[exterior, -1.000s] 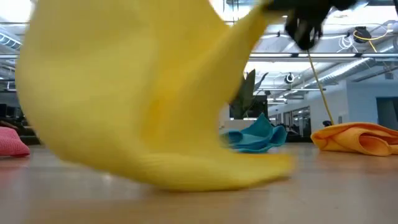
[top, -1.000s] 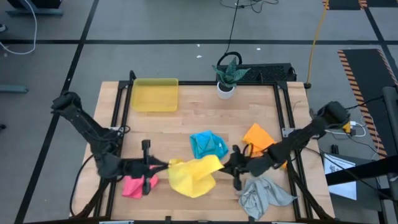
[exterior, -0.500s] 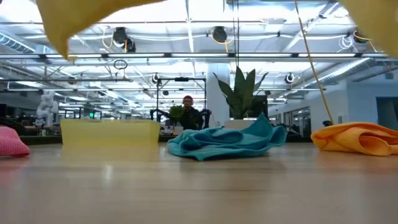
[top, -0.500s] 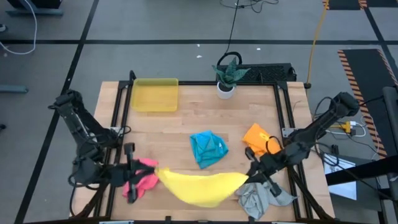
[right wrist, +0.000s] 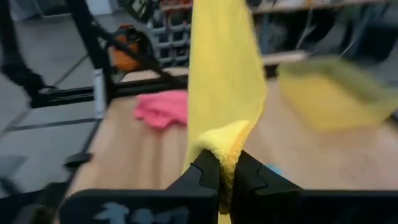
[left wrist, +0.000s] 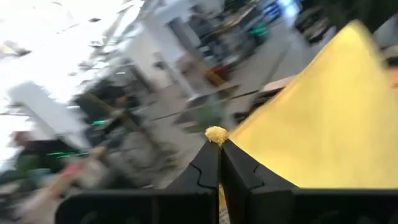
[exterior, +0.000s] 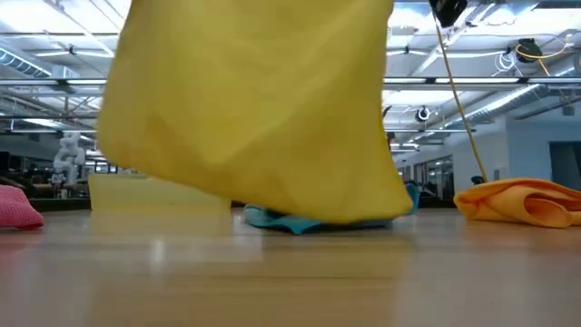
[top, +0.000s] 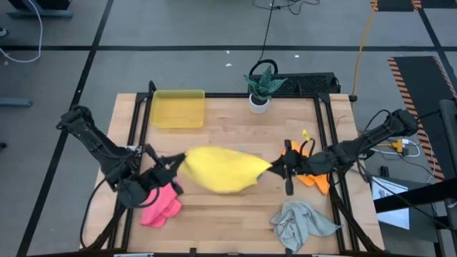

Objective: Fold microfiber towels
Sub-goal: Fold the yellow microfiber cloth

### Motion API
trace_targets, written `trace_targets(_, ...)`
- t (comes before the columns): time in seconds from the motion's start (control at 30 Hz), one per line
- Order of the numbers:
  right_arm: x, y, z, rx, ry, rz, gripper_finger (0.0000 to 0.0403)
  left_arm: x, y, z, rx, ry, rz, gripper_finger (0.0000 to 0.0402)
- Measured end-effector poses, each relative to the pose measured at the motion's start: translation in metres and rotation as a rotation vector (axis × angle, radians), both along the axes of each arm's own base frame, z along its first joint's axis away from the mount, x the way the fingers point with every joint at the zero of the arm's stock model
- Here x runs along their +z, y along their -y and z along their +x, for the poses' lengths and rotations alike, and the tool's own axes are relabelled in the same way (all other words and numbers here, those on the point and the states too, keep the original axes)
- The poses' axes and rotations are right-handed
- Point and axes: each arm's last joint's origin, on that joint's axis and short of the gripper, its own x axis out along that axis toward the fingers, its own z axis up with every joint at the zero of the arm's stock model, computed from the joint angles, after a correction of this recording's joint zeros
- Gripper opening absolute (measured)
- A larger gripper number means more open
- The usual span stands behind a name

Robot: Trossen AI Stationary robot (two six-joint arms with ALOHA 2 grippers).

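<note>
Yellow microfiber towel (top: 220,170) is hanging stretched above the wooden counter (top: 228,128) centre. Left gripper (top: 173,165) is clamping its nine o'clock corner; right gripper (top: 275,168) is clamping its three o'clock corner. Pink towel (top: 161,209) is lying at seven o'clock.

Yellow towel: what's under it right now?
The yellow towel hangs stretched between the left gripper and right gripper. In the low view a strip of blue towel shows beneath its lower edge; the rest is covered.

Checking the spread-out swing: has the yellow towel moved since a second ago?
Yes. In the high view the yellow towel has gone from the table's front edge up toward the plastic tray, now covering the blue cloth.
</note>
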Motion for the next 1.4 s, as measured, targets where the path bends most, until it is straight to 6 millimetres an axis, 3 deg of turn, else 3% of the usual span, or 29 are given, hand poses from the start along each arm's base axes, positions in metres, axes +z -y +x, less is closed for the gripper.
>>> trace_targets(0.17,0.016,-0.007,-0.013,0.020,0.100,-0.137,0.0000,0.000,0.004,-0.004,-0.019,-0.034,0.044,0.0004)
trace_targets(0.3,0.021,-0.021,-0.020,0.106,0.151,-0.141,0.0000,0.000,0.016,-0.011,-0.129,-0.017,-0.007,0.0005)
trace_targets(0.63,0.032,-0.060,-0.027,0.511,0.303,0.108,0.0000,0.015,0.045,-0.031,-0.392,0.115,-0.203,0.0004)
trace_targets(0.77,0.029,-0.057,-0.026,0.407,0.281,0.062,0.0000,0.007,0.039,-0.028,-0.334,0.081,-0.183,0.0008)
trace_targets(0.97,0.019,-0.035,-0.016,0.081,0.190,-0.113,0.0000,-0.012,0.008,-0.008,-0.157,0.023,-0.177,0.0004)
trace_targets(1.17,0.024,-0.015,-0.015,-0.130,0.162,-0.354,0.0000,-0.007,-0.018,0.009,0.105,-0.016,0.018,0.0004)
trace_targets(1.27,0.032,-0.017,-0.023,-0.133,0.191,-0.439,0.0000,-0.002,-0.017,0.011,0.072,-0.057,0.054,0.0007)
trace_targets(1.4,0.026,-0.024,-0.027,-0.073,0.161,-0.455,0.0000,-0.010,-0.007,0.008,-0.156,-0.136,0.009,0.0004)
